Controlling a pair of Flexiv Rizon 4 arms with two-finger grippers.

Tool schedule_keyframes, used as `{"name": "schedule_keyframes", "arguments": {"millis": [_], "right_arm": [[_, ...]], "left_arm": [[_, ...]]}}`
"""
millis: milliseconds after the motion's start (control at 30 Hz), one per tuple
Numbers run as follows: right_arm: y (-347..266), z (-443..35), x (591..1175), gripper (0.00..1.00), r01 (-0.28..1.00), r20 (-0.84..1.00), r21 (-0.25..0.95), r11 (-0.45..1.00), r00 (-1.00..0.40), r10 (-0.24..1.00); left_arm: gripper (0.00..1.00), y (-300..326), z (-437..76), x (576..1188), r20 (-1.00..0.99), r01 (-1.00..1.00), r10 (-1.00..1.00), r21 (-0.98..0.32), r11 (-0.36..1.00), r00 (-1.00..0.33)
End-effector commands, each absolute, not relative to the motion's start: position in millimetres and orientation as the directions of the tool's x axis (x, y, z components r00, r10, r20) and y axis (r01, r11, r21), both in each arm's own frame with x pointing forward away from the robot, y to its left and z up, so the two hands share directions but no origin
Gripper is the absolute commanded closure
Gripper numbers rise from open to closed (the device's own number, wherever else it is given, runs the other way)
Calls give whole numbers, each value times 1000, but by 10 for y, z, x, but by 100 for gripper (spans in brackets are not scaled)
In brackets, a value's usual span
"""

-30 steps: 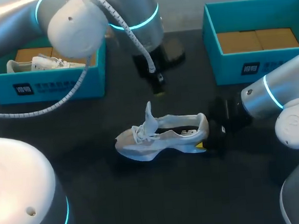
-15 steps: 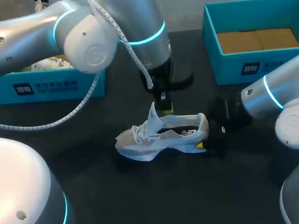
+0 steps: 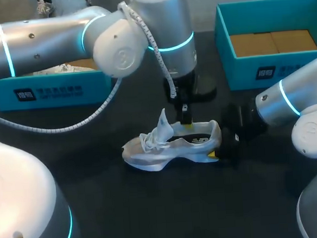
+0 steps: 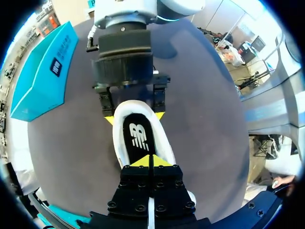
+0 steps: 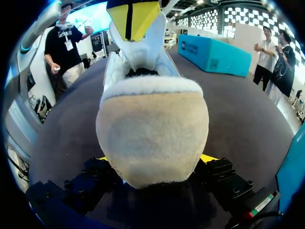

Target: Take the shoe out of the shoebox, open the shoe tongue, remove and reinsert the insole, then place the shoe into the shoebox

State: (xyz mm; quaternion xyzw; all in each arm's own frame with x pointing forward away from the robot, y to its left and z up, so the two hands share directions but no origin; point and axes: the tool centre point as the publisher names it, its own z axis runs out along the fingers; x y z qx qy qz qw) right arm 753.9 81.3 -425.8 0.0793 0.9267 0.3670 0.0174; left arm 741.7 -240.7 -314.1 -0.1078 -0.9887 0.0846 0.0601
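Observation:
A white sneaker (image 3: 160, 150) lies on the dark table with its tongue (image 3: 162, 124) standing up. My right gripper (image 3: 216, 152) holds the heel from both sides; the pale heel (image 5: 152, 129) fills the space between its yellow fingertips (image 5: 208, 158). My left gripper (image 3: 187, 121) hangs shut just above the shoe's opening. In the left wrist view its joined yellow tips (image 4: 149, 161) sit over the black insole (image 4: 139, 138), and my right gripper (image 4: 134, 117) clasps the heel beyond. The left gripper (image 5: 132, 19) also shows past the shoe in the right wrist view.
An open teal shoebox (image 3: 275, 72) stands at the back right with a brown cardboard floor. A second teal box (image 3: 53, 91) at the back left holds another white shoe (image 3: 62, 67), partly hidden by my left arm. Bare dark table lies in front of the sneaker.
My left arm has swung right and come down from behind the shoe to just above its opening. The shoe and my right arm have stayed put.

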Motion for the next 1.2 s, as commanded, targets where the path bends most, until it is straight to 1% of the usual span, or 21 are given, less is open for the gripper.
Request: {"name": "schedule_keyframes", "arguments": {"millis": [33, 467, 600, 1200], "right_arm": [[808, -4269, 7546, 100, 134, 25, 682, 719, -987, 160], [808, -4269, 7546, 100, 134, 25, 682, 719, -987, 160], [808, -4269, 7546, 100, 134, 25, 682, 719, -987, 160], [808, -4269, 7546, 100, 134, 25, 682, 719, -987, 160]], "left_arm": [[100, -2481, -3313, 7467, 136, 208, 235, -183, 961, -963], [100, -2548, -3624, 7415, 224, 195, 226, -154, 969, -948], [100, -2553, -3698, 7396, 235, 147, 170, -113, 983, -957], [100, -2553, -3698, 7396, 235, 147, 170, -113, 983, -957]]}}
